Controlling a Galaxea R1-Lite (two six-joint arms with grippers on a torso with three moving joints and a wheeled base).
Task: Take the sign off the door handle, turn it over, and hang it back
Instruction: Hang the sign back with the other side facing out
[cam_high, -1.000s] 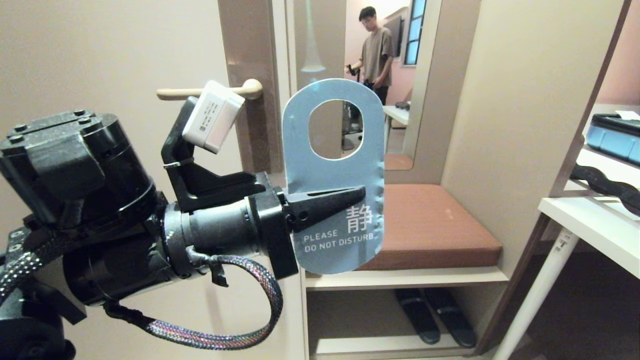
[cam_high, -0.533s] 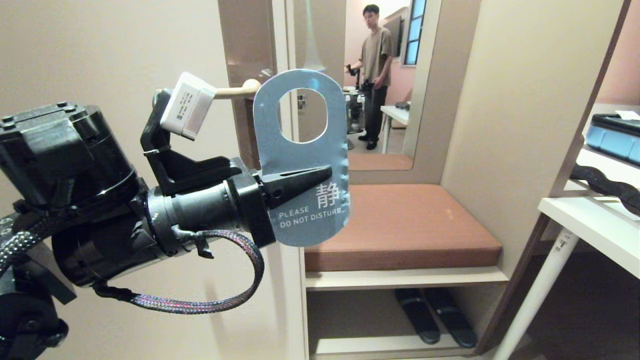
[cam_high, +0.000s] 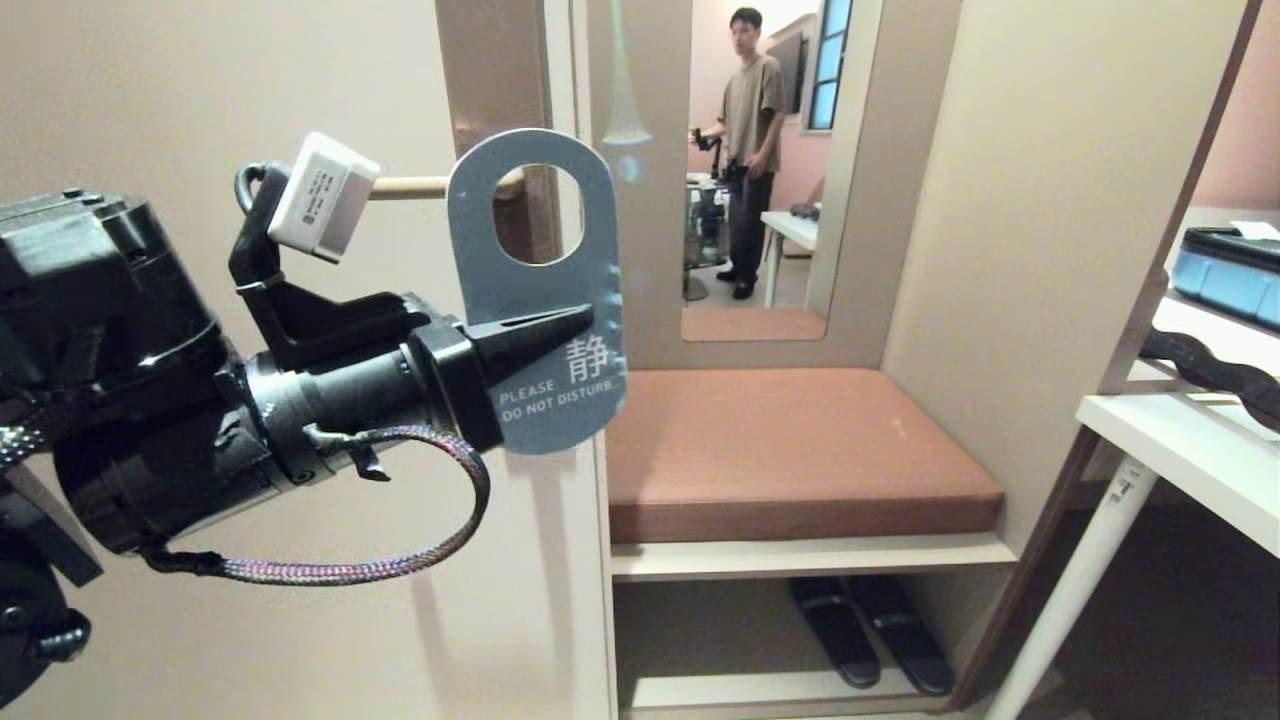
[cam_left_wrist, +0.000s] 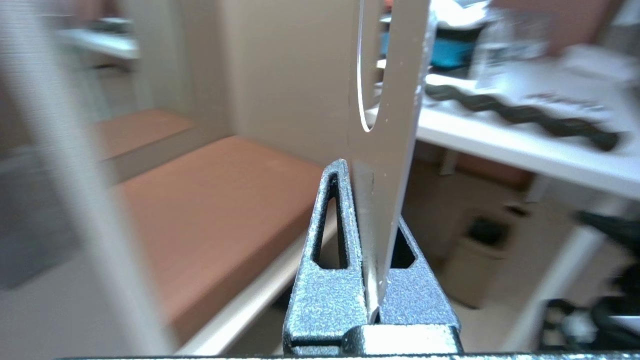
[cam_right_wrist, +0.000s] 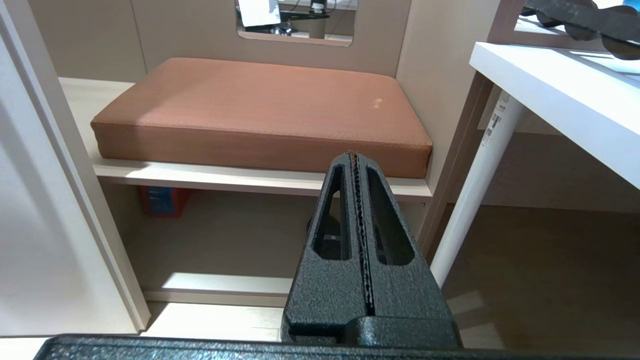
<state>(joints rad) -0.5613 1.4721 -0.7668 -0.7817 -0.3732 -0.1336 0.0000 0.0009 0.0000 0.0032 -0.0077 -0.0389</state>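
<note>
Sign sits clamped upright in my left end effector, off the door handle just behind its hole, blue side facing me; rehanging is what's left, my right end effector shut and empty.

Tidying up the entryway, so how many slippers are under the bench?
2. Both lie side by side on the low shelf under the brown cushion: one slipper nearer the door, the other slipper beside it. More could be hidden farther back.
</note>
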